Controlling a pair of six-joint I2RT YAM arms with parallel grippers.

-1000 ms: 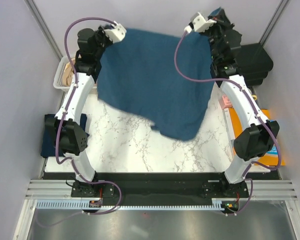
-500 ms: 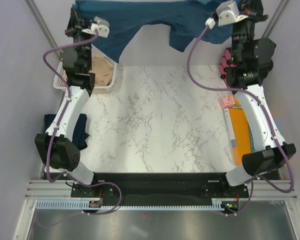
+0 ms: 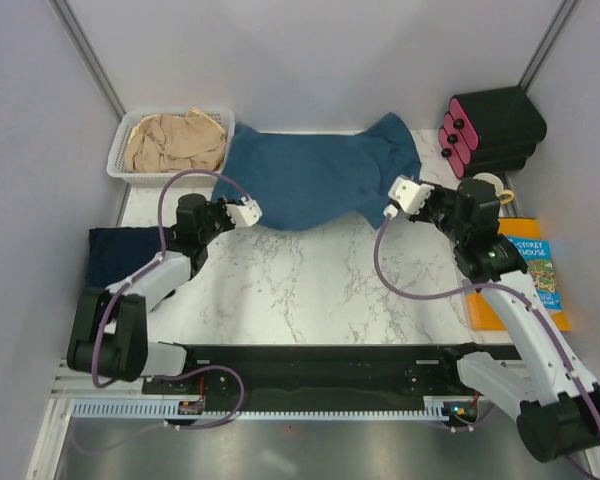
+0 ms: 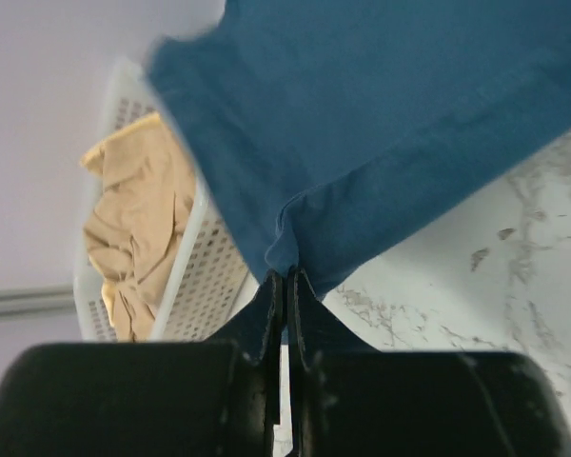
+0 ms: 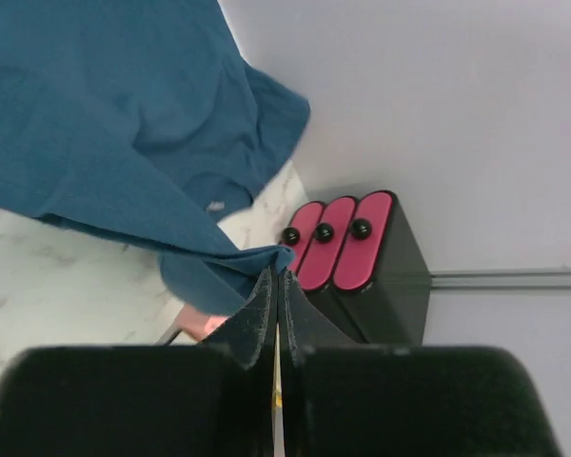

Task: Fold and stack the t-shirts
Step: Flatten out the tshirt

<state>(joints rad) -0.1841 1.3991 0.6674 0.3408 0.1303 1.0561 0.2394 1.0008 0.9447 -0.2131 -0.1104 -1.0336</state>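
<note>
Left hand (image 4: 287, 278) is found closed, its jaws pressed together on a pinch of the teal-blue t-shirt (image 3: 315, 180) at the near-left edge of the cloth. Right hand (image 5: 276, 276) is likewise found closed, with a point of the same shirt's near-right edge nipped between its tips.

The teal-blue t-shirt is laid across the far part of the table (image 3: 310, 290). Its long axis is run left to right, parallel to the far edge. The left end is brought up against the white basket (image 3: 115, 165). The right end is bunched and turned toward the far-right corner, close to the black case (image 3: 495, 125) with pink cylinders. A small pale tag is seen in a fold near that right end in the right wrist view. Which end carries the collar cannot be told with certainty. The cloth is rumpled rather than flat.

The beige t-shirt (image 3: 175, 143) is heaped inside the basket. The navy t-shirt (image 3: 105, 255) is laid at the left edge of the table, partly hidden by the left arm. An orange book (image 3: 535, 270) is noted at the right edge.
</note>
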